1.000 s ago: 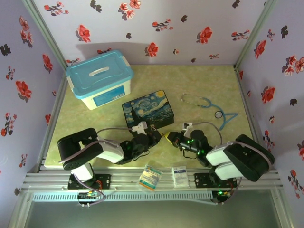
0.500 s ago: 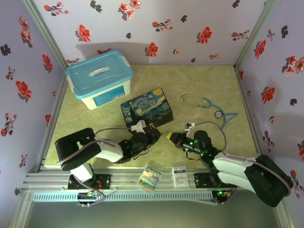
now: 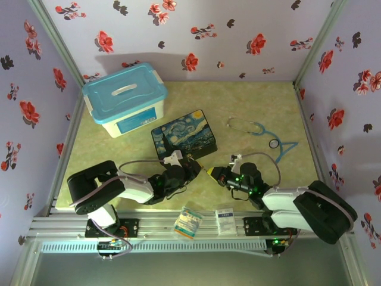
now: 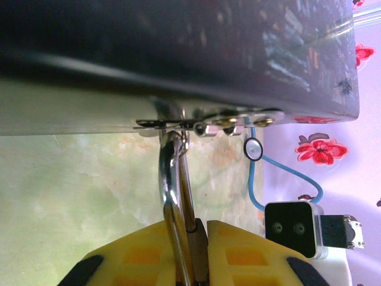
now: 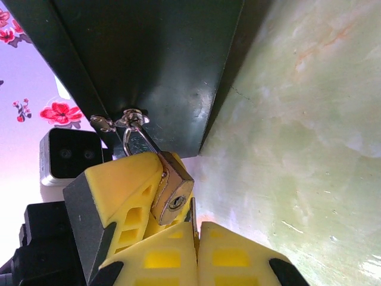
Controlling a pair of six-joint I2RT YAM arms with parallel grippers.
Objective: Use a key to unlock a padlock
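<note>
Floral wallpaper [image 3: 256,42] all round, pale green marbled tabletop [image 3: 250,101] below, and the action is tight against the near edge of the painted box [image 3: 184,136]. The padlock [image 5: 172,193] hangs from the box's clasp [image 4: 178,124] by its thin silvery shackle [image 4: 169,173]. The left end effector [image 4: 189,232] is clamped narrowly around the brass body, with the keyhole turned outward. The right end effector [image 5: 195,229] is pinched fully closed just beneath, and a slim dark sliver between its tips looks like the key [image 5: 193,211], almost at the keyhole. Handling call: the lock is small, rigid, smooth brass, likely slippery and free to swing, so grip its flat sides and keep the keyhole clear. The key is thin and stiff and could twist between the pads, so hold it by the head.
</note>
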